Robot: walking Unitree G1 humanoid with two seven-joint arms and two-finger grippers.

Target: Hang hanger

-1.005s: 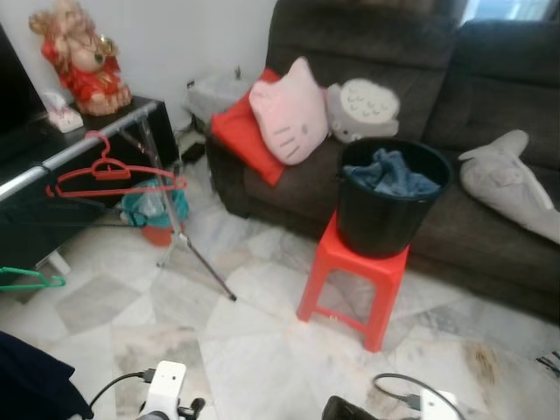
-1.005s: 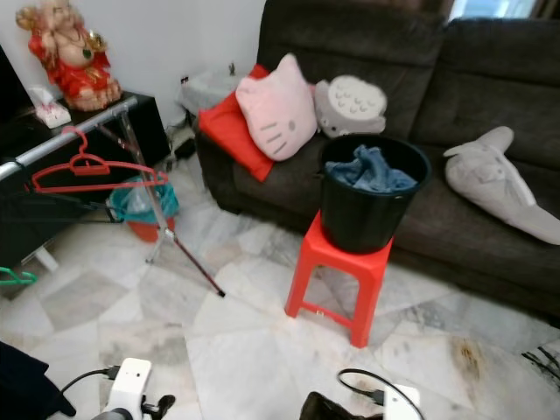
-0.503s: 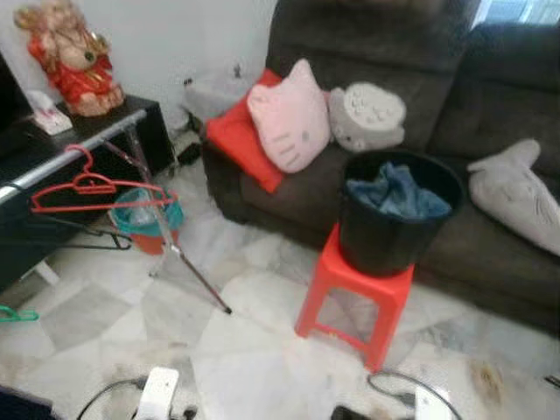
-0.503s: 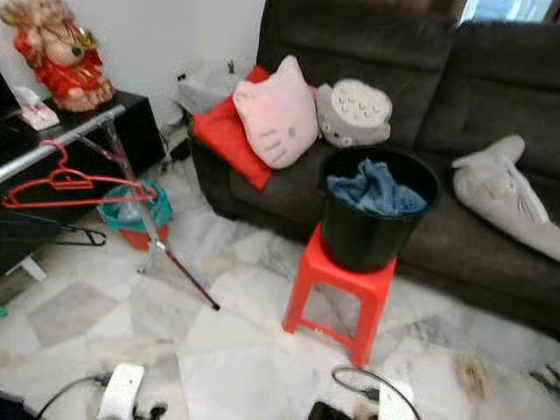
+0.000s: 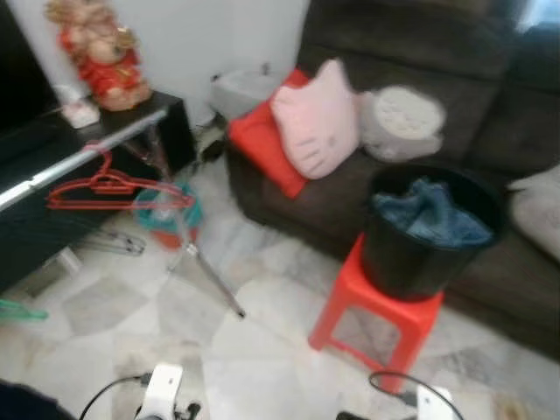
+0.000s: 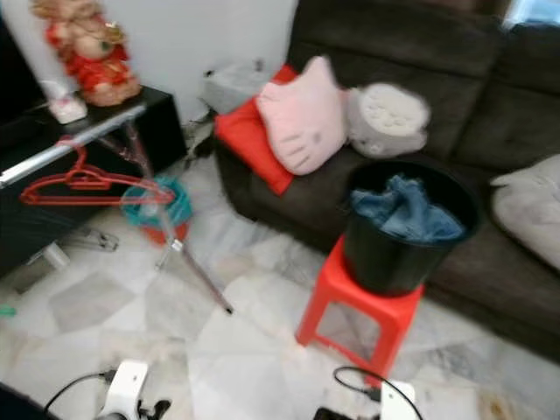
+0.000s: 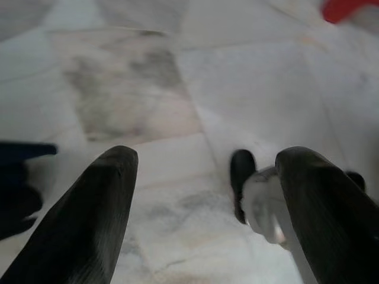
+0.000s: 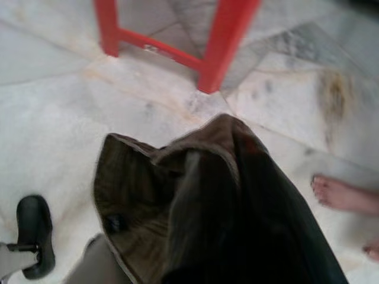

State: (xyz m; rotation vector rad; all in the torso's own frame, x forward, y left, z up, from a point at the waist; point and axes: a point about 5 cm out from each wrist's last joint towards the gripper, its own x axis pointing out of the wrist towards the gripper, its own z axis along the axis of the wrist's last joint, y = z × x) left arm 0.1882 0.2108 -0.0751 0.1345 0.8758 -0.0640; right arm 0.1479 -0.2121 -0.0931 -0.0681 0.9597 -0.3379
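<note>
On my left one red hanger hangs from one rail; my left gripper is spread above floor; my right gripper pinches one garment.

hanger on rail, left | bucket on stool, before sofa
</note>
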